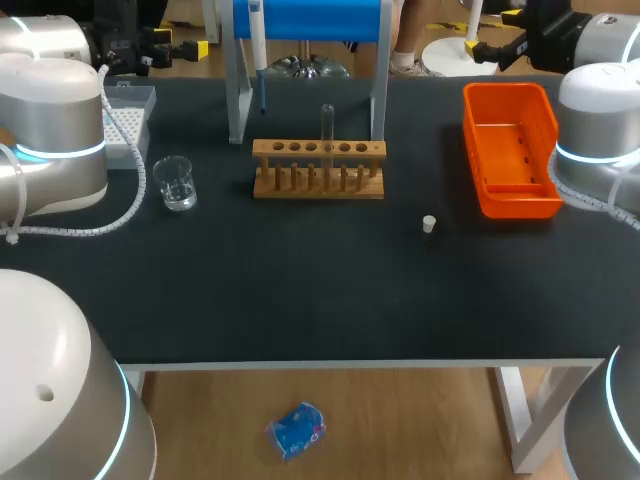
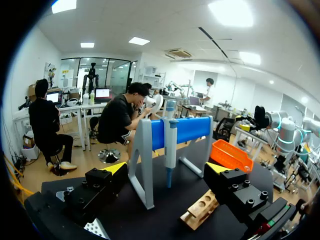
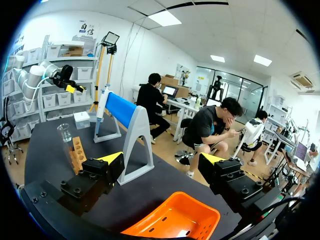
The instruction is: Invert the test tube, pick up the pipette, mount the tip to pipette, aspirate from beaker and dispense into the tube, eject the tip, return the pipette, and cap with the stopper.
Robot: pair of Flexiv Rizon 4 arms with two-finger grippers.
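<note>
Up at the back edge of the table, both arms sit with nothing in hand: the left gripper (image 2: 166, 169) and right gripper (image 3: 162, 160) each have their yellow tips spread wide apart. So nothing's started imo. The test tube (image 1: 327, 130) stands upright in the wooden rack (image 1: 318, 188), mid-table, just in front of the blue stand (image 1: 310, 20) where the pipette (image 1: 258, 50) hangs. Biggest worry: that tube is thin, slick glass, so an off-centre pinch could let it slide or tip during the flip, or drag the rack along. The stopper (image 1: 428, 224) is also tiny and loose between the rack and orange bin (image 1: 520, 208), so a stray sweep could roll it away. The beaker (image 1: 174, 184) by the left arm could get bumped too.
</note>
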